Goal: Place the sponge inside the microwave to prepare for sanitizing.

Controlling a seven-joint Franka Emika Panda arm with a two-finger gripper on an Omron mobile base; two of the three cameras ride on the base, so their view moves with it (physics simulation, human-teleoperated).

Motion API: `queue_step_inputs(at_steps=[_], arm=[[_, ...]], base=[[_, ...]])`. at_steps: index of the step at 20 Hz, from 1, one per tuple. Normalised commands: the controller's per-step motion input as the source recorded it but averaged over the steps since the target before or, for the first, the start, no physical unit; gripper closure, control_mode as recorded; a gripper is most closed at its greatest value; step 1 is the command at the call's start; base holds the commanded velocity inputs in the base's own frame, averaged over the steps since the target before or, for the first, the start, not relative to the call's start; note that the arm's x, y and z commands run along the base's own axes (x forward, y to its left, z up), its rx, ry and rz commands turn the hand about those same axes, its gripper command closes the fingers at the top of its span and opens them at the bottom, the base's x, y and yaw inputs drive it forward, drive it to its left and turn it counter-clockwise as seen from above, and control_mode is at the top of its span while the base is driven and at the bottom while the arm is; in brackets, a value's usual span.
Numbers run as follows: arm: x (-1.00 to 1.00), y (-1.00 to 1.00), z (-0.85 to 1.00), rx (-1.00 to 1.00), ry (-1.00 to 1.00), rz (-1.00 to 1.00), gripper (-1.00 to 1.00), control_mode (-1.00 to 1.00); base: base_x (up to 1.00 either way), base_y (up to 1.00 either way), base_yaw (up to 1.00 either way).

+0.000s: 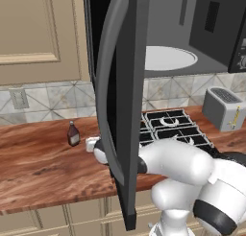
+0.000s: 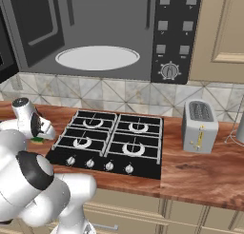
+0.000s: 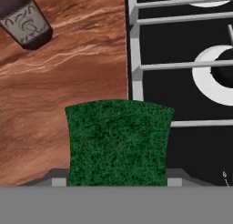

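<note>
Sponge (image 3: pixel 118 143), a green-topped rectangular block, sits clenched between the gripper (image 3: pixel 117 178) fingers, above the wooden counter (image 3: pixel 63 91) just beside the black stove (image 3: pixel 182 82), below the open black microwave (image 2: pixel 95 33).

A long brown wooden counter (image 1: pixel 38 168) runs along the wall, with a black stove (image 2: pixel 112 142) set into it. Behind it the wall has grey tiles (image 2: pixel 119 92) with slanted lines and a light switch plate (image 1: pixel 18 98). There are tan cabinet doors (image 1: pixel 29 33) above and tan drawers (image 1: pixel 67 213) below.
</note>
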Motion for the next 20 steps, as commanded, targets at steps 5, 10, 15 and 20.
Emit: queue_step_inputs(at_steps=[5, 10, 15, 20], arm=[[-0.19, -0.47, 0.44, 0.0, 0.0, -0.03, 1.0, -1.0], [-0.26, -0.51, 0.41, 0.0, 0.0, -0.04, 1.0, -1.0], [-0.38, -0.4, 0.34, -0.01, 0.0, 0.0, 1.0, -1.0], [-0.47, -0.37, 0.34, -0.07, -0.01, 0.0, 1.0, -1.0]], base=[[0.0, 0.0, 0.0], [0.0, 0.0, 0.0], [0.0, 0.0, 0.0], [0.0, 0.0, 0.0]])
